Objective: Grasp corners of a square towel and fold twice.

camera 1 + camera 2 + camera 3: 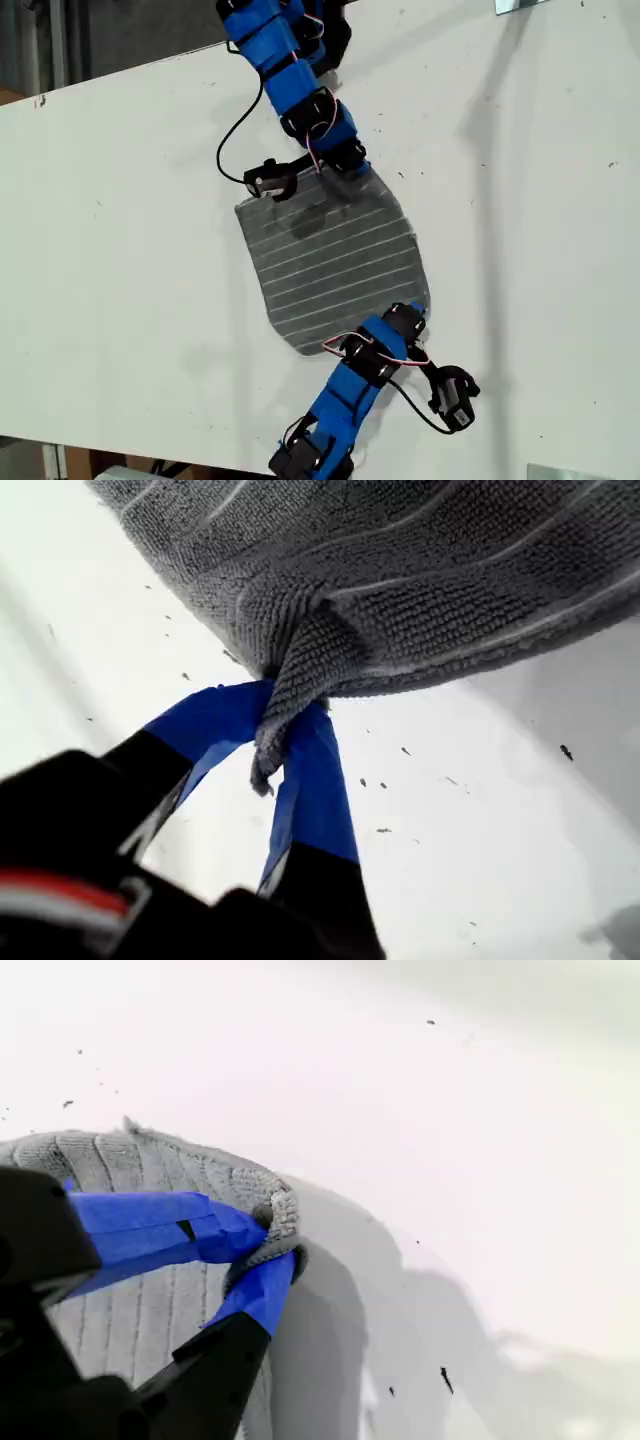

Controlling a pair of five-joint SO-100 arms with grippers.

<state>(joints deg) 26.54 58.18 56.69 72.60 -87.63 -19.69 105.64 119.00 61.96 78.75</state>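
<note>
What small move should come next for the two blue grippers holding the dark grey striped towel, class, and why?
Probably carry both pinched corners together across the dark grey striped towel toward its free edge. My first gripper and my second gripper each clamp a corner, and the cloth looks unfolded on the white table.

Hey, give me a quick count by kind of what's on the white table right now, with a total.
Dark grey striped cloth towel: 1
Blue robot grippers: 2, my first gripper and my second gripper, each pinching a towel corner
Total: 3

The arms' bases are cut off at the exterior view's edges. Each pinched corner of the towel stays partly hidden between blue jaws
</note>
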